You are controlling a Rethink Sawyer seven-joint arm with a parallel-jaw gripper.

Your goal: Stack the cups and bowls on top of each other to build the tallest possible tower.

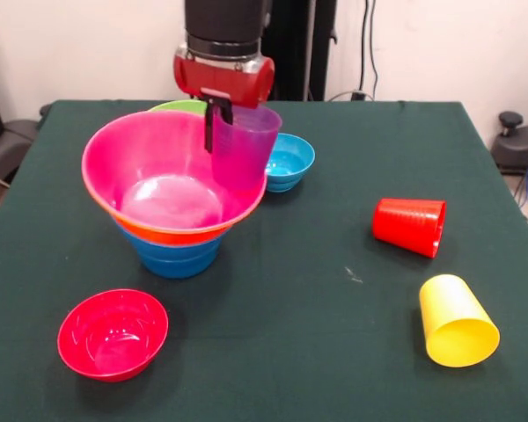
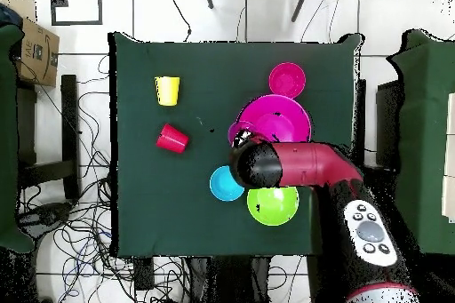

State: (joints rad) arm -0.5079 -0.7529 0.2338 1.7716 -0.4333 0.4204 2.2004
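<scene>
The tool (image 1: 218, 119) pinches the purple cup's (image 1: 245, 145) rim, apparently holding it upright over the pink bowl's (image 1: 150, 171) right edge.

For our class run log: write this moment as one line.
gripper: shut on purple cup | cup: above pink bowl rim | tower: standing | red cup, yellow cup: lying

Red and black arm (image 2: 307, 165): black cylindrical wrist, glossy red collar, grey button panel, black gripper (image 1: 218, 123).
</scene>
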